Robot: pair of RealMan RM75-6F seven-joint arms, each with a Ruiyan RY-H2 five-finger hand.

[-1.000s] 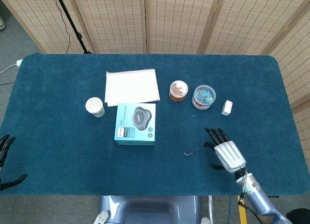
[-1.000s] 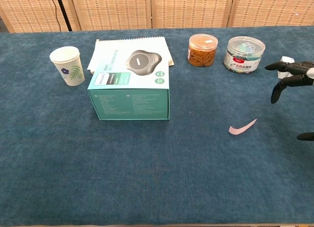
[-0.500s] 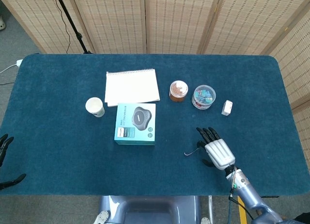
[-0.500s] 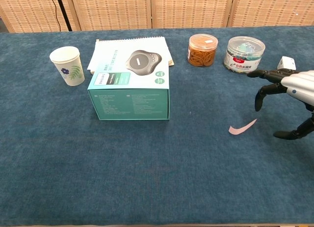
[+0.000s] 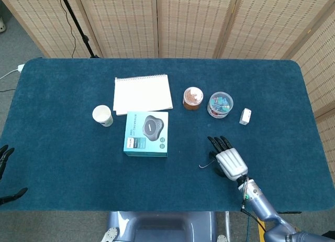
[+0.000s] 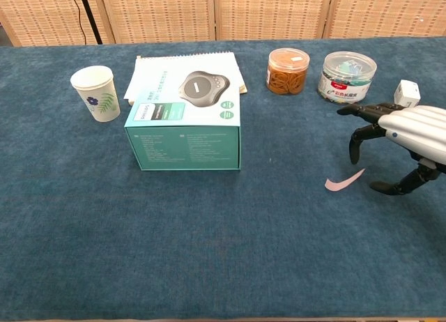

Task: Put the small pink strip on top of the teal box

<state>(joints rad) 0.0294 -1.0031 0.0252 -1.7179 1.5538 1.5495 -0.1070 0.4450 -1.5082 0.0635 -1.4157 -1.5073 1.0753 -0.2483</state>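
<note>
The small pink strip (image 6: 344,180) lies curled on the blue cloth, right of centre; in the head view the strip (image 5: 206,164) shows as a thin curved line. The teal box (image 5: 147,133) (image 6: 185,126), printed with a grey speaker, stands left of it. My right hand (image 5: 227,158) (image 6: 401,137) hovers just right of the strip, fingers spread above it and thumb low beside it, holding nothing. My left hand (image 5: 5,168) shows only at the far left edge of the head view, off the table, fingers apart.
A white spiral notebook (image 5: 142,94) lies behind the box, with a paper cup (image 5: 102,116) to its left. Behind my right hand stand a jar of rubber bands (image 5: 192,98), a clear tub of clips (image 5: 220,105) and a small white block (image 5: 245,116).
My right hand has moved left and a little forward across the cloth, closing in on the pink strip. The strip and box have not moved.
</note>
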